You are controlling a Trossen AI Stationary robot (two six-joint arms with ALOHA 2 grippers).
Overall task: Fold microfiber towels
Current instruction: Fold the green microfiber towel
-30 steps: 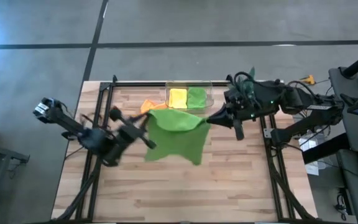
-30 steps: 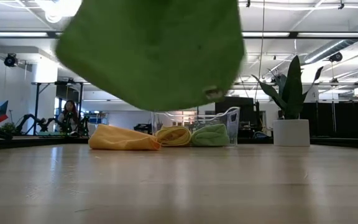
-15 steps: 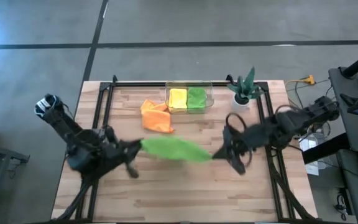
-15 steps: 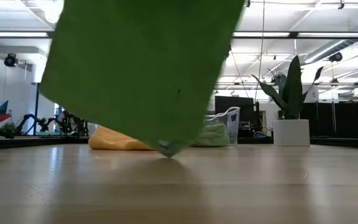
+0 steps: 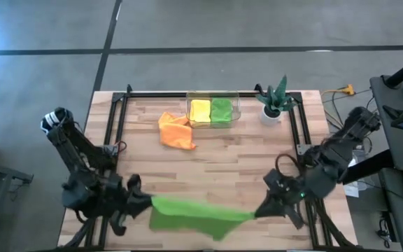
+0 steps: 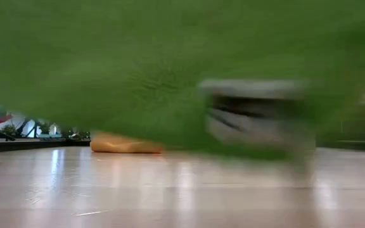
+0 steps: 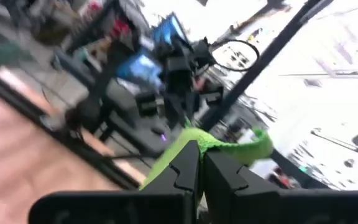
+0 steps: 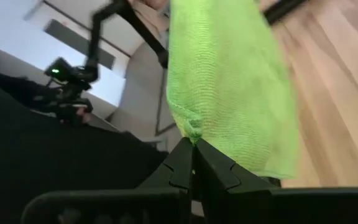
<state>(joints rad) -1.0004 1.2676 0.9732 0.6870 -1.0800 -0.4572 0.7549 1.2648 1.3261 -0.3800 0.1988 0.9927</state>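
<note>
No legible text on anything visible

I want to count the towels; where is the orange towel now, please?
In the high view the orange towel lies crumpled on the far part of the table, just left of the clear bin holding the yellow towel and a green one.

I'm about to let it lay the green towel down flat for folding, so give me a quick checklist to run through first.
1. Left gripper shut on a corner of the lime green towel: ok.
2. Right gripper shut on the opposite corner: ok.
3. Towel spread taut between them: not ok, its middle sags.
4. Towel over the table: not ok, it hangs at the near edge.
5. Orange towel clear of the landing spot: ok.
6. Far corners of the held towel hanging free: cannot tell.
</note>
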